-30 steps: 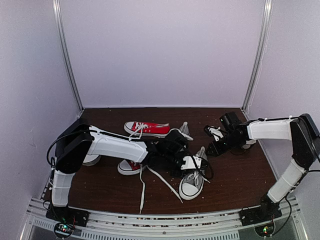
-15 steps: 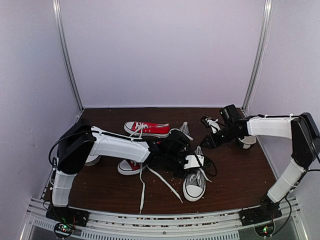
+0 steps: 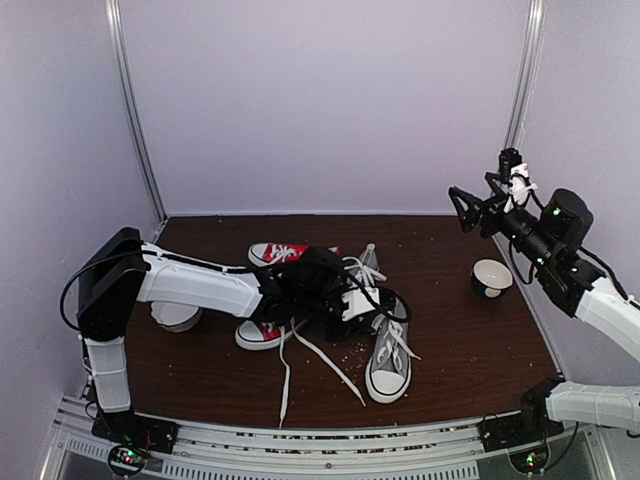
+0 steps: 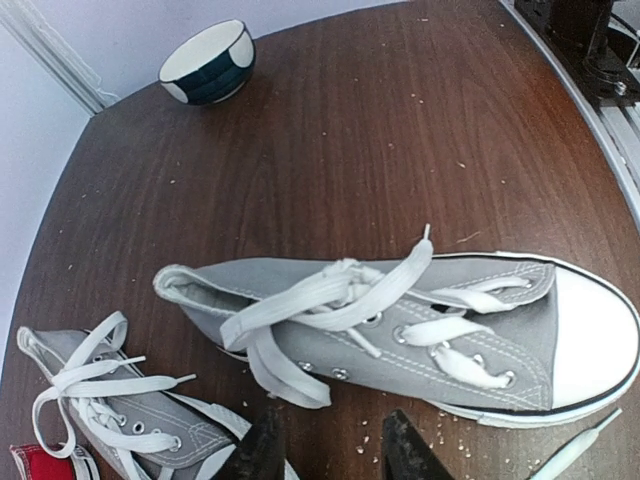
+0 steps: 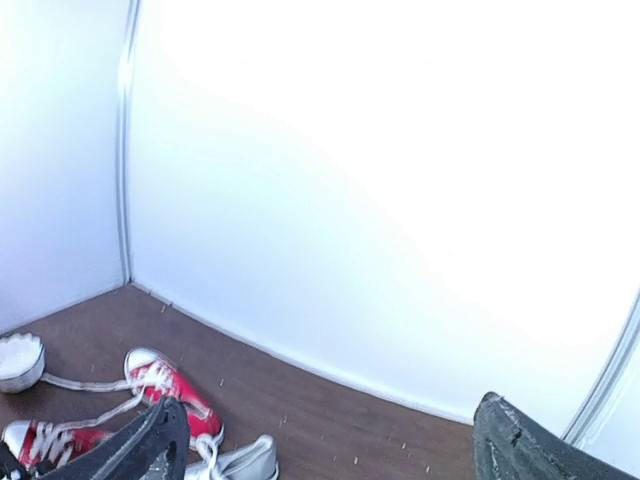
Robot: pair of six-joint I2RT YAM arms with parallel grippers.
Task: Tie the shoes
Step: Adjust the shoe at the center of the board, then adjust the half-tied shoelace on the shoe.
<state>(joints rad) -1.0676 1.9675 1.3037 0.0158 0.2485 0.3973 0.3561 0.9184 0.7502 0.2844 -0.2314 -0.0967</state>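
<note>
One table (image 3: 470, 350), two white-and-black arms, four sneakers, two bowls. Left arm (image 3: 195, 285) stretched low across the middle; right arm (image 3: 612, 308) reared up at the right edge. Among the sneakers, two grey and two red. Near grey shoe (image 3: 388, 362) toe toward the front edge, laces bunched in loose loops over the tongue. Far grey shoe (image 3: 368, 262) just behind it, beside the red sneakers (image 3: 285, 254): one at the back, one nearer the front, partly hidden by the left arm. Dark-banded bowl (image 3: 492, 277) alone at the right. Two loose lace (image 3: 285, 385) ends trailing toward the front edge.

Dark brown wood, dusted with pale crumbs (image 4: 440, 435); plain pale walls (image 3: 320, 100) on three sides.

Left gripper (image 4: 328, 455) partly open, just short of the near grey shoe; holds nothing, only tabletop between the fingers. Right gripper (image 3: 482, 178) spread wide, empty, high in the back right corner.

Against a second ago: right gripper up from low beside the bowl, opened from nearly closed; left gripper drawn back off the near grey shoe, jaws a little wider.
</note>
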